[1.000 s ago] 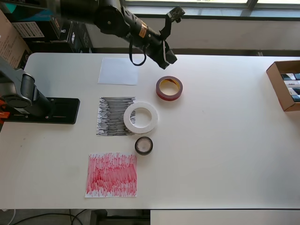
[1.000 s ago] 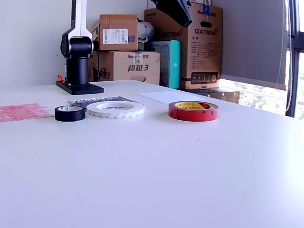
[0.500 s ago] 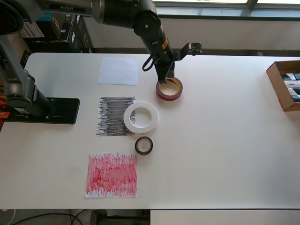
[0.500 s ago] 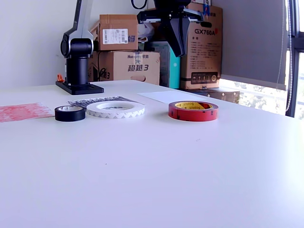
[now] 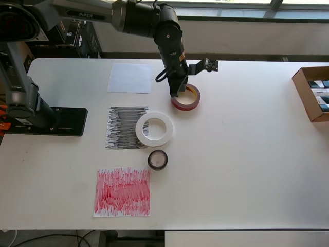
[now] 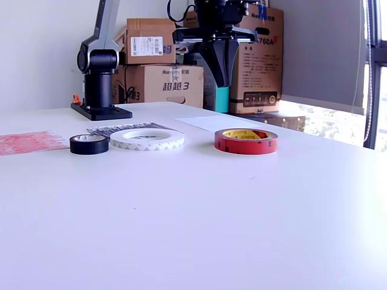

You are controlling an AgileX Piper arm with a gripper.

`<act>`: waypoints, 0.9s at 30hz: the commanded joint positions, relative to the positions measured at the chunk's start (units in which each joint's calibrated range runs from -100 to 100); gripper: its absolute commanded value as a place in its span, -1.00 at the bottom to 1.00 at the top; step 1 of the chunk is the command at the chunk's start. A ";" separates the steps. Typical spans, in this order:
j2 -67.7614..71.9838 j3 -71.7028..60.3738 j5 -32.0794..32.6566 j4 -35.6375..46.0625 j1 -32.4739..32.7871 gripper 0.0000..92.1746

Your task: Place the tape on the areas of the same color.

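The dark red roll [image 5: 186,98] [image 6: 246,141] lies flat on the table, off every sheet. My gripper [image 5: 176,92] [image 6: 221,84] points straight down above its rim, clear of it, with the fingers together and holding nothing. The white ring [image 5: 154,128] [image 6: 147,139] overlaps the right edge of the black-scribbled sheet [image 5: 123,127] [image 6: 109,128] in the overhead view. Just below the ring sits the small black roll [image 5: 158,160] [image 6: 89,144] on bare table. The white sheet [image 5: 130,77] [image 6: 211,122] and the red-scribbled sheet [image 5: 122,192] [image 6: 30,142] carry nothing.
The arm's black base [image 5: 43,119] [image 6: 100,78] stands at the overhead view's left. An open cardboard box [image 5: 312,92] sits at the table's right edge. Stacked cartons [image 6: 163,66] stand behind the table in the exterior view.
The gripper has swung over the dark red roll, turned to point straight down and come lower toward it. The rolls and sheets have not moved.
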 commanded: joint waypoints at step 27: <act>-0.02 8.35 -23.31 0.08 -7.50 -0.98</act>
